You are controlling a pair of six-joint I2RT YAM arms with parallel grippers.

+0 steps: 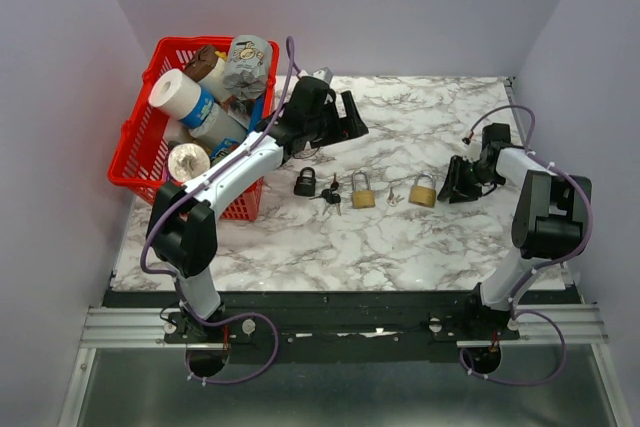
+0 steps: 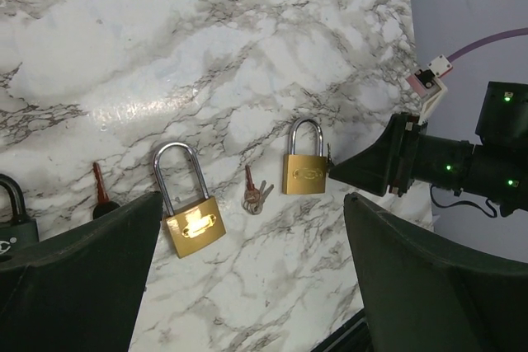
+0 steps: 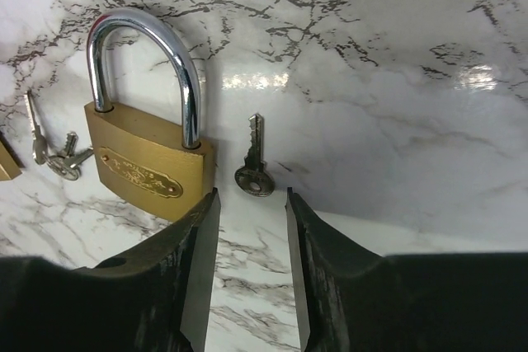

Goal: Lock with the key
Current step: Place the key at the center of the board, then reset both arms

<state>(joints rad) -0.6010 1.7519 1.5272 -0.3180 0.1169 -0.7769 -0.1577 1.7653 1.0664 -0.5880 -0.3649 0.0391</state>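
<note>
Brass padlock point(image 3: 144, 162) with a steel shackle lies on the white marble surface point(image 3: 396, 105), a small silver key point(image 3: 254, 172) flat at its 3 o'clock. Right fingers point(image 3: 165, 278) stand parted and empty, the key just beyond their gap. Left fingers point(image 2: 82, 278) spread wide, empty.

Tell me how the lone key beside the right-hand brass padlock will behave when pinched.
The key looks like thin, stiff metal lying flat on the glossy marble table, so it will probably skid rather than lift. It seems light and unlikely to roll.
</note>
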